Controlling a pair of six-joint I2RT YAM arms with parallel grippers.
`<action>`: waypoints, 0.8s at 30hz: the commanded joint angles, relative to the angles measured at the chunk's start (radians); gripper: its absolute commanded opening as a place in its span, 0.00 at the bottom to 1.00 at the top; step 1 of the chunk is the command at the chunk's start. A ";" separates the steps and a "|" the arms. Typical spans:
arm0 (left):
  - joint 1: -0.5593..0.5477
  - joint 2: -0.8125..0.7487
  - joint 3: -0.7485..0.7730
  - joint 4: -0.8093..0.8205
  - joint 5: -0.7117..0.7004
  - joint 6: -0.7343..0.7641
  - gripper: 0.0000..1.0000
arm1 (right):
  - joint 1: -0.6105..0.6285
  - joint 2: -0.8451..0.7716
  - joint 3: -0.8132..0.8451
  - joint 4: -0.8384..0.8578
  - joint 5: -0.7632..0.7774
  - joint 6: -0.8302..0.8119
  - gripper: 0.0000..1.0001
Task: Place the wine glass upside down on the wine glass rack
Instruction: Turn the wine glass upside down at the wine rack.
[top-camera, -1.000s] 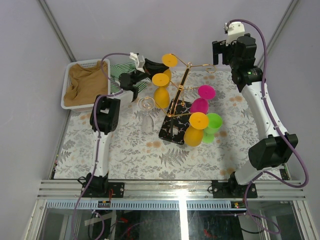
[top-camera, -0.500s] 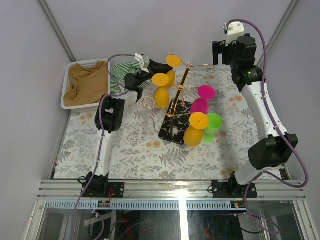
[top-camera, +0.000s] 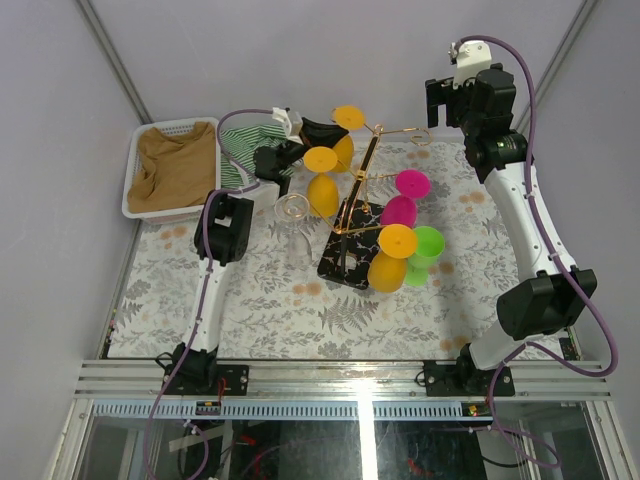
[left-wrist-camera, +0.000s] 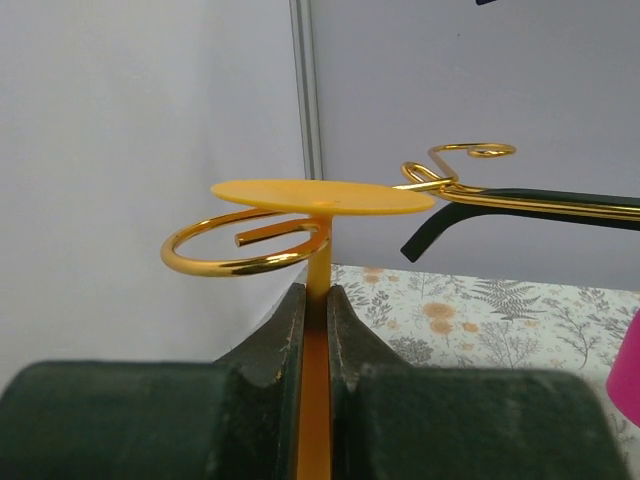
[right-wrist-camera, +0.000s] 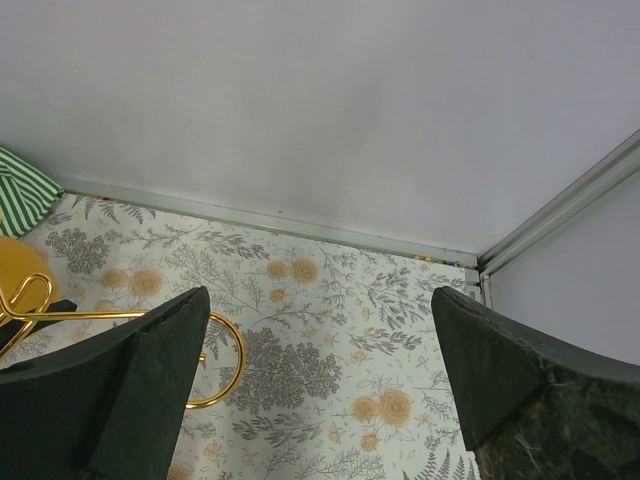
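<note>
Yellow wine glass (left-wrist-camera: 320, 196) stem pinched in left claw (left-wrist-camera: 314, 305), flat foot over curled gold rack hook (left-wrist-camera: 200, 263); right claw (right-wrist-camera: 320, 310) spread.

Robot lab cell: grey enclosure panels (top-camera: 250, 60), aluminium rail (top-camera: 300, 372) (arms (top-camera: 530, 215) bolted on), floral tablecloth (top-camera: 270, 300).

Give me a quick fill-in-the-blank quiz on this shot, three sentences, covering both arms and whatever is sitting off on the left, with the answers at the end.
1. The left end effector is shut on the ___ of a yellow wine glass.
2. The right end effector stands ___ and holds nothing.
3. The brown cloth lies in a white ___.
Missing words: stem; open; basket.
</note>
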 joint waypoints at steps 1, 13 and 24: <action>0.008 0.021 0.043 -0.005 -0.089 0.058 0.00 | -0.004 -0.027 0.024 0.037 0.011 -0.005 0.99; 0.030 0.020 0.040 -0.003 -0.183 0.100 0.00 | -0.005 -0.030 0.010 0.039 0.009 -0.001 0.99; 0.060 -0.058 -0.135 0.106 -0.156 0.092 0.00 | -0.005 -0.013 -0.001 0.047 0.006 0.006 0.99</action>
